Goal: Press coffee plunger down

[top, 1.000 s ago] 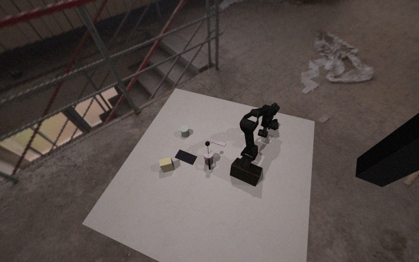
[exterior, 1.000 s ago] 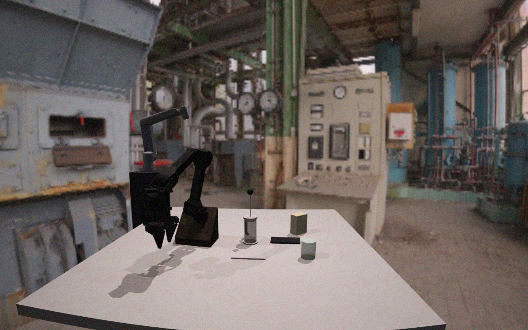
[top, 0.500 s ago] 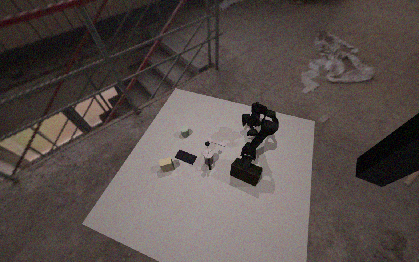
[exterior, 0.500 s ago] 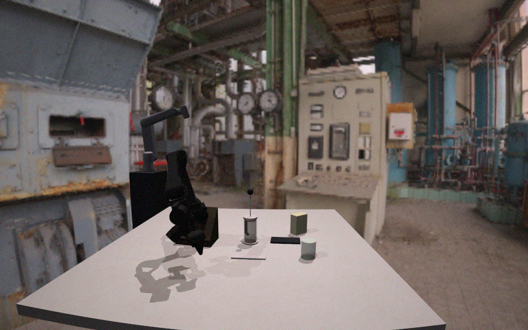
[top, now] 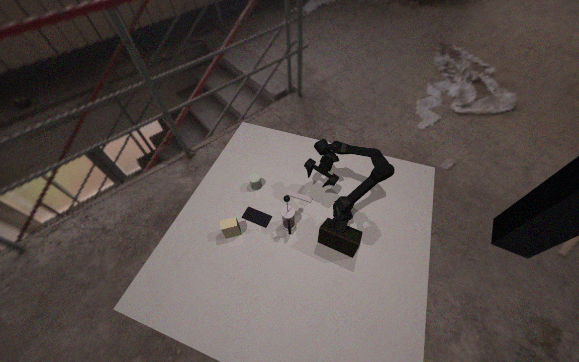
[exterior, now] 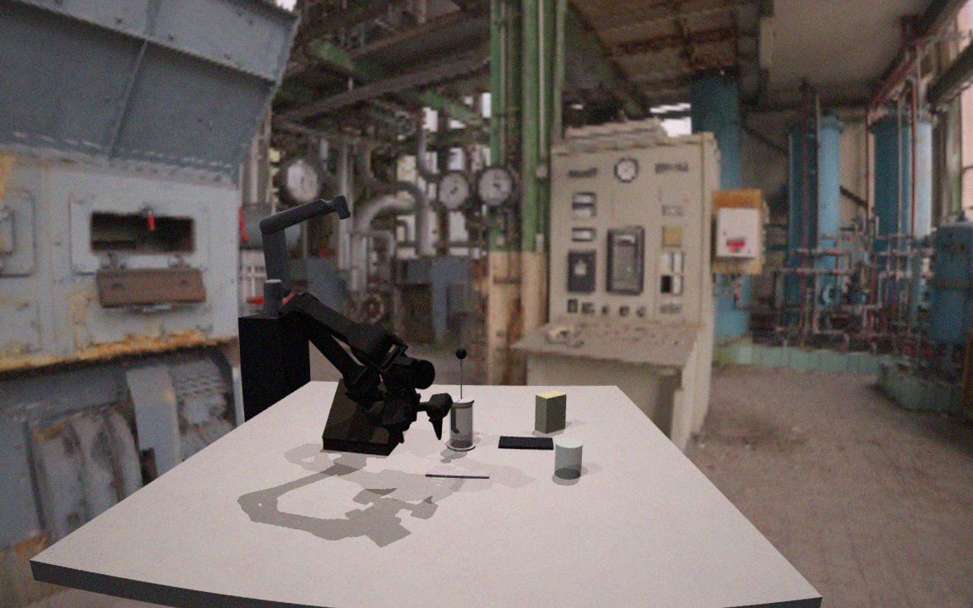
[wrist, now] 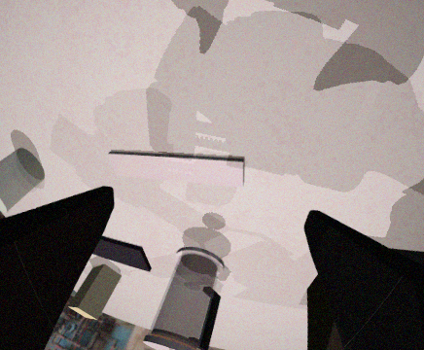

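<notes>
The coffee press (top: 288,219) (exterior: 461,425) (wrist: 185,303) stands upright, a clear cylinder with a light lid and a black side handle (wrist: 213,311). Its plunger is up: the black knob (top: 286,198) (exterior: 460,353) sits on a thin rod well above the lid. The knob is outside the wrist view. My gripper (top: 316,181) (exterior: 421,437) (wrist: 212,209) is open with nothing between the fingers. It hangs above the table, off to the side of the press and beyond the thin slab in the top view, not touching the press.
A thin pale slab (top: 299,197) (exterior: 457,475) (wrist: 173,168) lies near the press. A dark flat pad (top: 257,216) (exterior: 525,442) (wrist: 124,254), a yellowish box (top: 230,228) (exterior: 551,412) (wrist: 97,292) and a pale green cylinder (top: 255,181) (exterior: 568,459) (wrist: 8,177) are on the press's other side from my base.
</notes>
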Motion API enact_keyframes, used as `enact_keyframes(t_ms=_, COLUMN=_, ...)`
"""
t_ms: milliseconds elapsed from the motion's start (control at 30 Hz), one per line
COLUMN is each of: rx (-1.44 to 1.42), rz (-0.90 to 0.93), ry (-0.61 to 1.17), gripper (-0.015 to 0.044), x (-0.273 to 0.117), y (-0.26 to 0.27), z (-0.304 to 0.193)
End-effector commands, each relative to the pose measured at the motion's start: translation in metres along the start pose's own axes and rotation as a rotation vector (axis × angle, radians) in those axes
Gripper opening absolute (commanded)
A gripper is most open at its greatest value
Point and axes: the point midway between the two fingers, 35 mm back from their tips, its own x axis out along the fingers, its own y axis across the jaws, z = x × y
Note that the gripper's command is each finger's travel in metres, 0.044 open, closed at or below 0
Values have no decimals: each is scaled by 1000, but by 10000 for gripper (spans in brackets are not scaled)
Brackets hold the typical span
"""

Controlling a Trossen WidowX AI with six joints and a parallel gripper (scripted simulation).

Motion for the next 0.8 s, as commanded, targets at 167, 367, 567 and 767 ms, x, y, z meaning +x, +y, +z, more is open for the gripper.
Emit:
enact_keyframes(t_ms=167, rx=-511, rz=32, ry=-54, gripper=440, x=-13, y=43, z=-72)
enact_keyframes(t_ms=367, rx=-849, rz=91, ry=-130, gripper=440, x=-32, y=58, z=-125)
enact_keyframes(t_ms=567, rx=-1143, rz=197, ry=-255, gripper=440, x=-60, y=65, z=-180)
enact_keyframes(t_ms=767, rx=-1419, rz=321, ry=-422, gripper=440, x=-94, y=56, z=-233)
